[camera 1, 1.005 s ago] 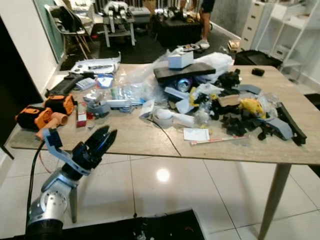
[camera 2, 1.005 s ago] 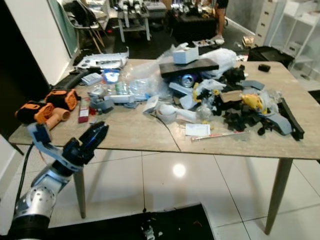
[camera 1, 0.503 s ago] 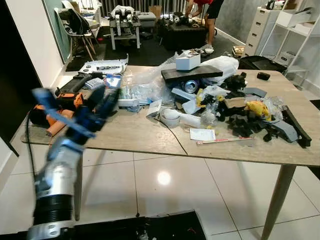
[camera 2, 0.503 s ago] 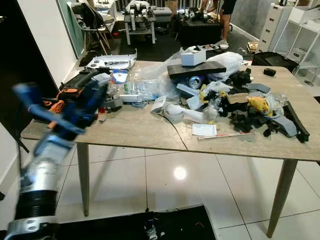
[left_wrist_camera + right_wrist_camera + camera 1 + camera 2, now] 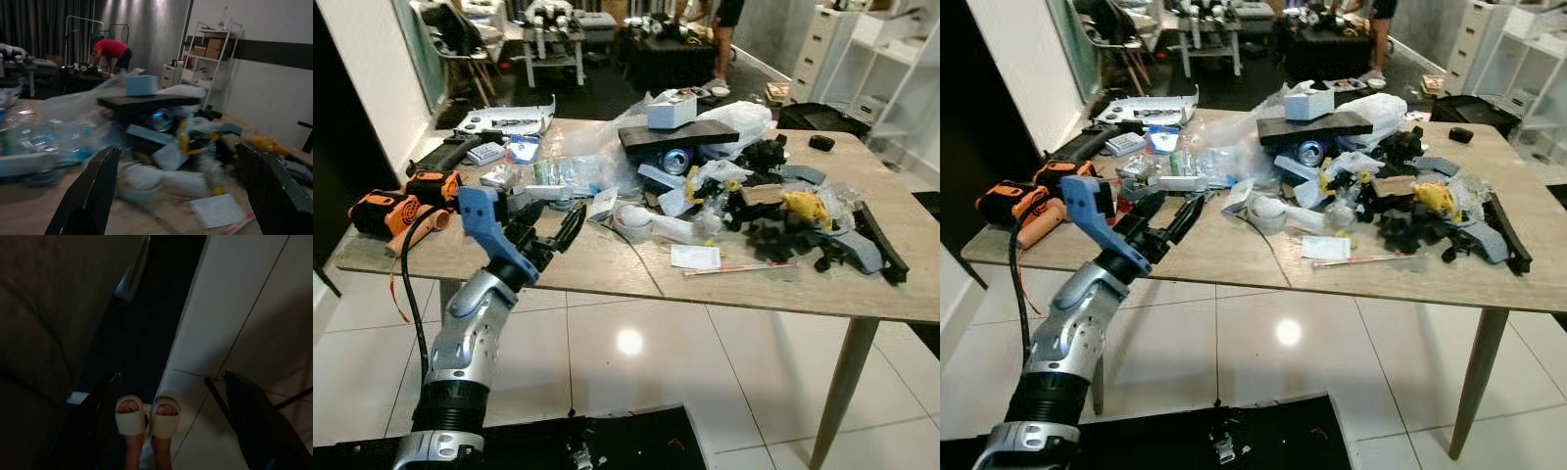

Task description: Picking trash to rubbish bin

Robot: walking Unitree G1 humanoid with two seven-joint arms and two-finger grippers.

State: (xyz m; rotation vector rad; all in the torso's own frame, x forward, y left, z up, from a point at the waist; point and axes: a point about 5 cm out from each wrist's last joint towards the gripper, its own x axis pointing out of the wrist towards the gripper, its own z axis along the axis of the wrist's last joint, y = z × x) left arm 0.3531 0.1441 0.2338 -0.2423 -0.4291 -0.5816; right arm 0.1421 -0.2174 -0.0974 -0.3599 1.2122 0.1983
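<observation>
The left gripper (image 5: pixel 551 238) hovers over the near left edge of the wooden table (image 5: pixel 597 269), its fingers spread and holding nothing, aimed toward two o'clock. Just ahead of it lies a roll of tape (image 5: pixel 631 220), flat on the tabletop. Beyond, at one o'clock, a heap of trash (image 5: pixel 754 201) stretches left to right across the table. The right gripper (image 5: pixel 166 421) hangs released over floor tiles, above a person's slippered feet (image 5: pixel 147 418).
</observation>
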